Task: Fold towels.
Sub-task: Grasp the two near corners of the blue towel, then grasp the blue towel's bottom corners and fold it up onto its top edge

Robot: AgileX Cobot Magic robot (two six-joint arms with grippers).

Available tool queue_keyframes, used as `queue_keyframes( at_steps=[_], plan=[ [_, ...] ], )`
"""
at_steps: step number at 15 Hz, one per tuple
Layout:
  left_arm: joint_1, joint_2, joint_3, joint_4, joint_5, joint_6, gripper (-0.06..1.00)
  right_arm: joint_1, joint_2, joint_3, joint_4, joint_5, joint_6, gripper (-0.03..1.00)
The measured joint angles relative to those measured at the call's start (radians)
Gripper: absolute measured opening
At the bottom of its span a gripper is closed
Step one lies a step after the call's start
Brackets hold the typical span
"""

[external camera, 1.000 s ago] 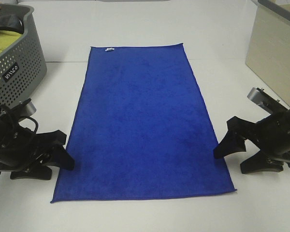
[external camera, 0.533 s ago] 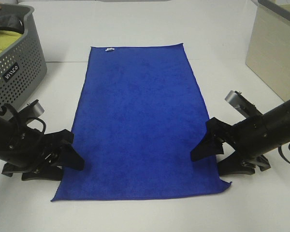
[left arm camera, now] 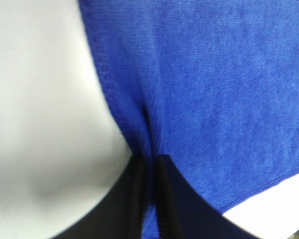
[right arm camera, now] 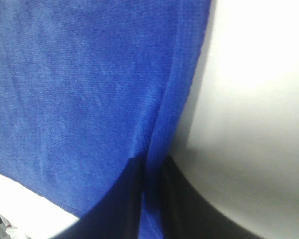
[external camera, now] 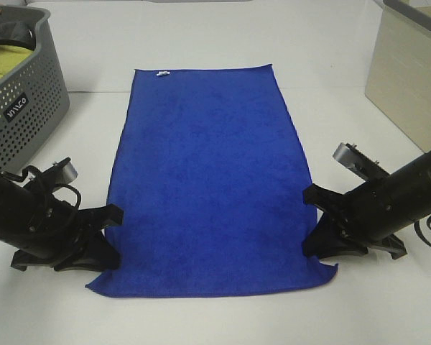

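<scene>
A royal-blue fuzzy microfibre rectangular towel point(external camera: 208, 180) lies flat and lengthwise in the middle of the white tabletop point(external camera: 330, 57), with its small white tag point(external camera: 162, 73) at the far short edge. The left end effector point(external camera: 109, 233) sits low at the towel's left long edge, close to the near corner. In the left wrist view it point(left arm camera: 150, 199) is clenched on that edge, a thin ridge of blue fabric point(left arm camera: 214, 74) gathered between its two black fingers point(left arm camera: 132, 199) and puckering away from them. The right end effector point(external camera: 314, 226) is at the opposite long edge, also close to the near corner. The right wrist view shows it point(right arm camera: 150, 199) pinched onto the hem in the same way, the towel point(right arm camera: 79, 74) creasing away from the grip. Near both grips the side edges curve slightly inward, and the near short edge lies a little uneven. A grey perforated plastic basket point(external camera: 21, 108) stands at the far left, well apart from the towel, with a yellow-green cloth point(external camera: 3, 61) inside. A beige box-shaped object point(external camera: 409, 79) stands at the far right.
</scene>
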Motion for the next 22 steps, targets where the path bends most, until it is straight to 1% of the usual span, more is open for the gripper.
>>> queue_keyframes(
  at_steps=[1, 2, 3, 4, 6, 7, 11, 14, 15, 17, 19, 20, 22],
  plan=[
    [0.000, 0.000, 0.002, 0.001, -0.002, 0.000, 0.02, 0.000, 0.005, 0.000, 0.000, -0.002, 0.000, 0.01],
    [0.000, -0.009, 0.002, 0.020, -0.008, 0.000, 0.01, 0.000, 0.003, 0.001, 0.000, -0.001, 0.017, 0.00],
    [0.000, -0.009, 0.002, 0.020, -0.008, 0.000, 0.01, 0.000, 0.003, 0.001, 0.000, -0.001, 0.017, 0.00],
    [0.000, -0.028, 0.004, 0.048, -0.010, -0.004, 0.01, 0.000, -0.009, 0.006, -0.005, -0.006, 0.034, 0.00],
    [0.000, -0.108, 0.046, 0.111, -0.010, -0.051, 0.01, 0.000, -0.084, 0.067, -0.074, -0.038, 0.086, 0.00],
    [0.000, -0.127, 0.075, 0.119, -0.010, -0.057, 0.01, 0.000, -0.116, 0.101, -0.075, -0.038, 0.089, 0.00],
    [-0.002, -0.244, 0.253, 0.124, -0.008, -0.061, 0.01, 0.000, -0.244, 0.293, -0.079, -0.037, 0.094, 0.00],
    [-0.003, -0.306, 0.317, 0.124, -0.006, -0.061, 0.01, 0.000, -0.292, 0.337, -0.079, -0.032, 0.105, 0.00],
    [-0.003, -0.329, 0.318, 0.124, -0.004, -0.061, 0.01, 0.000, -0.306, 0.337, -0.077, -0.032, 0.105, 0.00],
    [-0.003, -0.368, 0.297, 0.125, 0.009, -0.065, 0.01, 0.000, -0.324, 0.306, -0.079, -0.019, 0.105, 0.00],
    [-0.003, -0.377, 0.223, 0.131, 0.009, -0.094, 0.01, 0.000, -0.324, 0.222, -0.101, 0.010, 0.123, 0.00],
    [-0.003, -0.377, 0.174, 0.140, 0.006, -0.107, 0.01, 0.000, -0.324, 0.158, -0.129, 0.015, 0.152, 0.00],
    [-0.003, -0.375, 0.036, 0.146, -0.042, -0.113, 0.01, 0.000, -0.321, -0.034, -0.241, 0.015, 0.254, 0.00]
  ],
)
